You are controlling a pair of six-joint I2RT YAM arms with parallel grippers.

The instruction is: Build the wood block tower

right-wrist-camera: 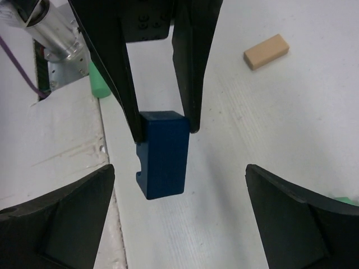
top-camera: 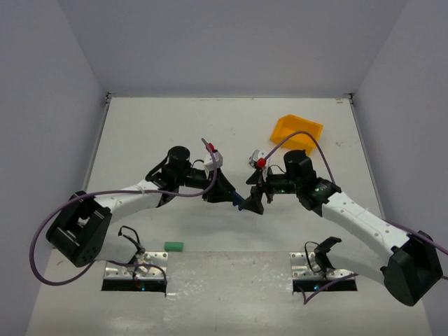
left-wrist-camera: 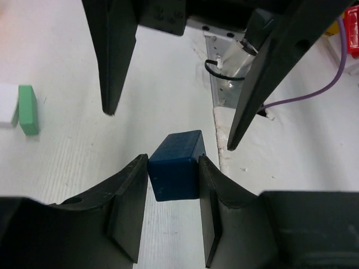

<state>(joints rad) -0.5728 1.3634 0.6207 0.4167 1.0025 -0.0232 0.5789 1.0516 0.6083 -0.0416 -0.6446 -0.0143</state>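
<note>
My left gripper (left-wrist-camera: 173, 162) is shut on a dark blue block (left-wrist-camera: 175, 165) and holds it off the white table (top-camera: 140, 133). In the top view the blue block (top-camera: 240, 203) hangs at mid-table between my left gripper (top-camera: 233, 198) and my right gripper (top-camera: 254, 201). My right gripper (right-wrist-camera: 179, 218) stands wide open around the blue block (right-wrist-camera: 164, 159) without touching it. A green block (top-camera: 173, 246) lies near the front left. A tan block (right-wrist-camera: 266, 51) lies flat on the table. No wood block tower is in view.
A yellow bin (top-camera: 297, 133) sits at the back right. A white block (left-wrist-camera: 8, 105) rests against the green block (left-wrist-camera: 28, 109). Metal mounting plates (top-camera: 136, 269) (top-camera: 322, 273) lie at the near edge. Purple cables (top-camera: 42, 238) loop off both arms.
</note>
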